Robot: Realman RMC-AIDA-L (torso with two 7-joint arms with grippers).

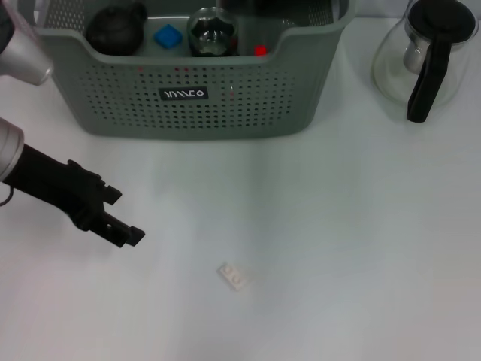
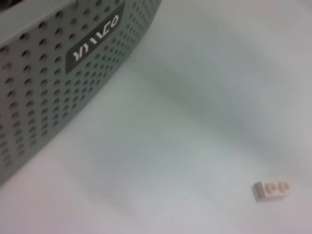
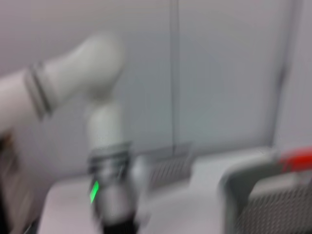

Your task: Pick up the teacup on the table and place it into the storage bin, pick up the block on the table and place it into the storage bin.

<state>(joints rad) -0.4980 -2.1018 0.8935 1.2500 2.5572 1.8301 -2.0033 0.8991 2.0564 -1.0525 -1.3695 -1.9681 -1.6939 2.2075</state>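
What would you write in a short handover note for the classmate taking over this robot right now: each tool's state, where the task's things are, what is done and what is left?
Left tool: over the bare table in front of the basket, holding nothing; it is open.
Right tool: not in view.
Block: small and white, lying on the table in front of the basket, to the right of the left tool, untouched.
Teacup: none left on the table; a dark round thing sits inside the basket and may be it.
Done: apparently the teacup.
Left: pick up the block and drop it in the basket.
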